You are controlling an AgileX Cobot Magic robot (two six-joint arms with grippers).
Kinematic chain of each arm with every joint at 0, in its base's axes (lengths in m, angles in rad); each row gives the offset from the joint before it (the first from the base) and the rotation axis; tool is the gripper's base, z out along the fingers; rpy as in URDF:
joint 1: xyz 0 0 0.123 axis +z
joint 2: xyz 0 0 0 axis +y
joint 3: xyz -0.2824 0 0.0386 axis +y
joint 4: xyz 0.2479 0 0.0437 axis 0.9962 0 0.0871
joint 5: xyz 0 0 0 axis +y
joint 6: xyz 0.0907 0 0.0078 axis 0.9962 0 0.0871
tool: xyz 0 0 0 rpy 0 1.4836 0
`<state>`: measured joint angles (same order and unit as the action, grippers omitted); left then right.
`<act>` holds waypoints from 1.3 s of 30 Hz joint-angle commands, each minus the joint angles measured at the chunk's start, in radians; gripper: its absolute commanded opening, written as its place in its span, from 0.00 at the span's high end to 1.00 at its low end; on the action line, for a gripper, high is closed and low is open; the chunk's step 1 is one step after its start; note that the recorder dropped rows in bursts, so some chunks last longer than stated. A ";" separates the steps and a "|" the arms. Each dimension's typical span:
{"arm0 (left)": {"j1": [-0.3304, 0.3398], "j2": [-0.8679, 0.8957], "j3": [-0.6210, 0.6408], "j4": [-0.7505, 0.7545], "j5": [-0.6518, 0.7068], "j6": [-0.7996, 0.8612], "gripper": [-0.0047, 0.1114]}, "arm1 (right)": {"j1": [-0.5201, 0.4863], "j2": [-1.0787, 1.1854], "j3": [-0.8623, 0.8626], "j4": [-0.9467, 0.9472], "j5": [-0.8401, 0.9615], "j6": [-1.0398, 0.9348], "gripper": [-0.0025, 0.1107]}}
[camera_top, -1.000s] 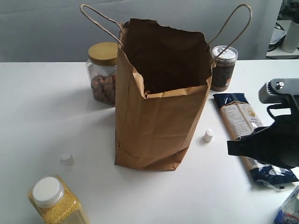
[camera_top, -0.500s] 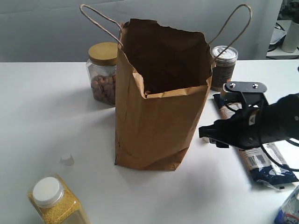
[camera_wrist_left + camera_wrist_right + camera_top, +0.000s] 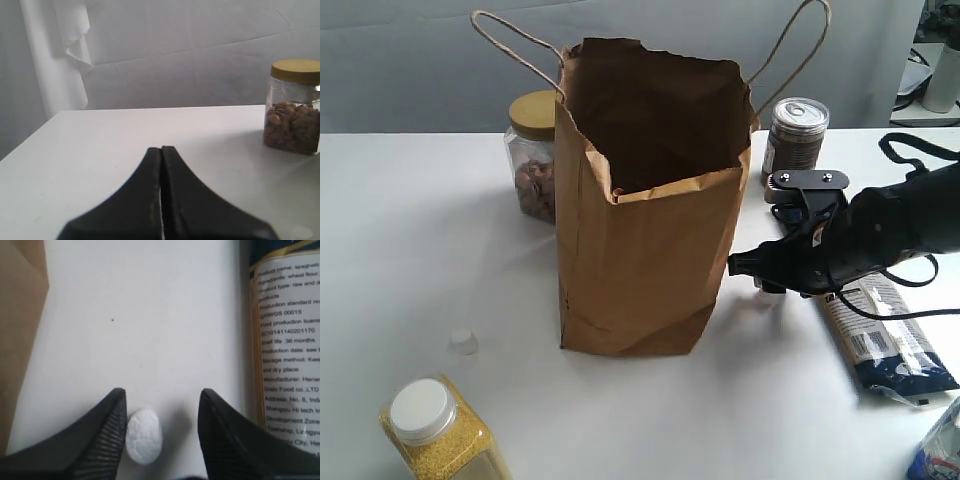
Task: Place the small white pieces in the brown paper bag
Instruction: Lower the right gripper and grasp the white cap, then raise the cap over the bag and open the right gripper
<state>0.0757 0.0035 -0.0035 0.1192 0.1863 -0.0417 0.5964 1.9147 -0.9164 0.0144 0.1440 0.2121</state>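
The brown paper bag (image 3: 640,240) stands open in the middle of the table; its side shows in the right wrist view as the brown paper bag (image 3: 20,335). My right gripper (image 3: 748,272) is low over the table just right of the bag, open. One small white piece (image 3: 143,435) lies on the table between its fingers, close against one finger (image 3: 112,430). A second small white piece (image 3: 463,342) lies alone to the bag's left. A third is not in view. My left gripper (image 3: 161,149) is shut on nothing, over bare table.
A jar of almonds (image 3: 535,160) with a gold lid stands behind the bag, a tin can (image 3: 793,135) at back right. A spaghetti packet (image 3: 880,320) lies under the right arm. The yellow-grain jar (image 3: 440,430) is at front left.
My right arm swept left and down to the bag's right side, and its fingers now straddle the white piece. The bag shifted a little to the left.
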 commanded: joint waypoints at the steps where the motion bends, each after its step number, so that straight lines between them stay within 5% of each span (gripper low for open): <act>1: -0.008 -0.003 0.004 0.004 -0.003 -0.004 0.96 | -0.006 0.023 -0.006 -0.014 -0.014 -0.007 0.73; 6: -0.008 -0.003 0.004 0.004 -0.003 -0.004 0.96 | -0.006 0.017 -0.006 -0.014 -0.001 -0.007 0.98; 16: -0.008 -0.003 0.004 0.004 -0.003 -0.004 0.96 | 0.002 -0.198 0.224 0.087 -0.103 -0.007 0.98; 26: -0.008 -0.003 0.004 0.004 -0.003 -0.004 0.96 | 0.099 -0.722 0.473 0.091 -0.089 0.024 0.98; 39: -0.008 -0.003 0.004 0.004 -0.003 -0.004 0.96 | 0.215 -1.128 0.272 0.006 0.195 0.118 0.98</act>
<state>0.0757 0.0035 -0.0035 0.1192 0.1863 -0.0417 0.8029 0.7982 -0.5692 0.0673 0.2726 0.3157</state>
